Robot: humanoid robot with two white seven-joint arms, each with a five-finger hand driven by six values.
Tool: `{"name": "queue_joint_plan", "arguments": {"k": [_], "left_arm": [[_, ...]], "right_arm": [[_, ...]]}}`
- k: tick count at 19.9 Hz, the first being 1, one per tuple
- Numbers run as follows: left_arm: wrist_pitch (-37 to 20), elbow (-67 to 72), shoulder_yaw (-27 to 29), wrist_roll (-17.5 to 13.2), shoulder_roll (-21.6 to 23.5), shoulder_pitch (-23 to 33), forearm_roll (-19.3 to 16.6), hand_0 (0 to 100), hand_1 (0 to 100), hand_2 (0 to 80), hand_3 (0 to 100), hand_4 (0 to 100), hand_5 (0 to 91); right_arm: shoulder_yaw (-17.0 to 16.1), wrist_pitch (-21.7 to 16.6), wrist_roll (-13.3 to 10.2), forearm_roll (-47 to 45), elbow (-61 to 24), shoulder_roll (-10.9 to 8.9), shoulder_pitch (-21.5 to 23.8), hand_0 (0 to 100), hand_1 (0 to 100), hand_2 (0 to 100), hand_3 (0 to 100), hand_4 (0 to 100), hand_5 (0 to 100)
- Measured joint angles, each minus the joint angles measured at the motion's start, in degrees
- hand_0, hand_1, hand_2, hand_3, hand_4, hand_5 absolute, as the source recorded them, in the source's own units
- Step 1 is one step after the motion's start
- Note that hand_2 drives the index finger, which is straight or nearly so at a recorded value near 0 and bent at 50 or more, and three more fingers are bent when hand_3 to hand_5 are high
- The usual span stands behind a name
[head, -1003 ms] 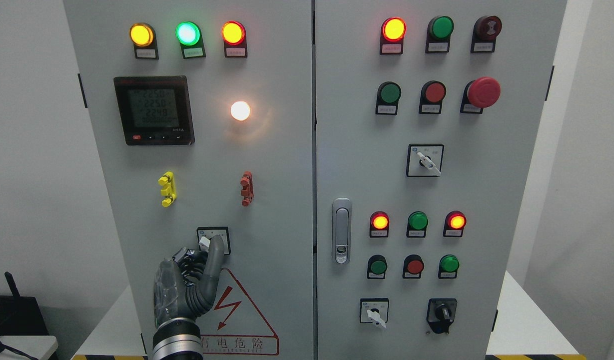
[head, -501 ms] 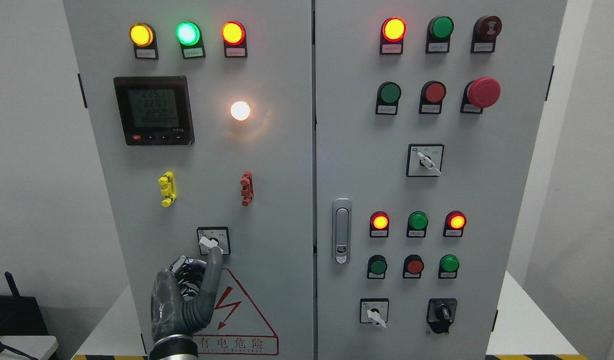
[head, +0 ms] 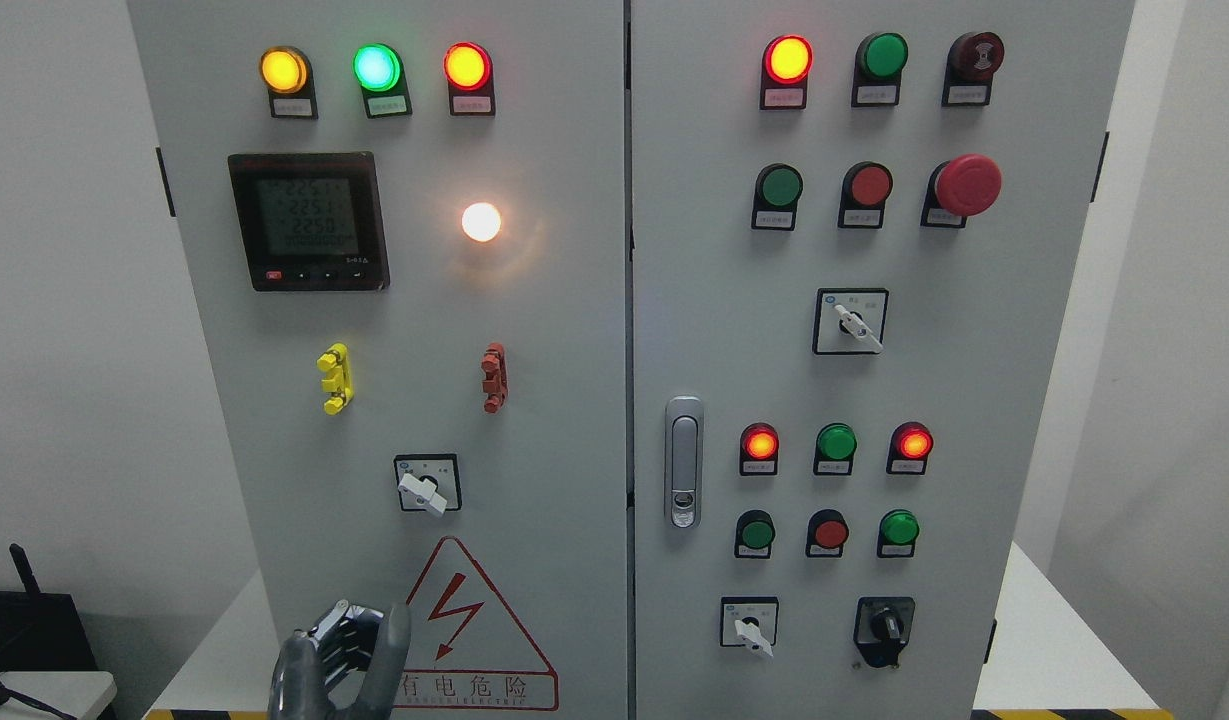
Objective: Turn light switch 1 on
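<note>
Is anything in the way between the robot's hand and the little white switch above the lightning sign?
No. Only bare grey panel and the top of the warning triangle sticker, which is flat, lie between the left hand and the switch above it.

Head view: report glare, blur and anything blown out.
Head view: the white lamp is blown out and throws a warm halo on the cabinet; the meter digits read soft; the left hand at the bottom edge is slightly blurred; the rest is evenly lit.
</note>
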Motion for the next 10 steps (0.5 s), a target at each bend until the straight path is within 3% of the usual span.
{"name": "queue_joint_plan", "arguments": {"k": [2,4,6,8,10], "left_arm": [[-5.31,2.34,4.15,-3.41,0.35,3.48,1.61,4,22,34.6,40,42,12.9],[-9.17,5.43,8.3,-6.0,0.74,6.46,3.41,4,22,27.2,32,34,5.7],[-11.43,8.93,12.04,-8.89,1.09,9.0,5.56,4,22,22.7,28,30,3.9],[-12.76,12.91,15.76,-11.66,1.48,11.39,7.01,6,19,8.1,19,23,0.6],[-13.31,17.26,19.1,-13.33,2.09,13.49,8.06,8,17,3.9,17,21,0.0]], "right_arm": [[0.0,0.0,0.0,0.0,0.0,0.0,0.0,12,39,0,0,0,0],[0.0,0.0,0.0,0.0,0.0,0.0,0.0,12,39,0,0,0,0],[0.0,0.0,0.0,0.0,-0.01,0.0,0.0,12,39,0,0,0,0],[0.0,0.0,0.0,0.0,-0.01,0.0,0.0,12,39,0,0,0,0],[0.0,0.0,0.0,0.0,0.0,0.0,0.0,12,39,0,0,0,0]]}}
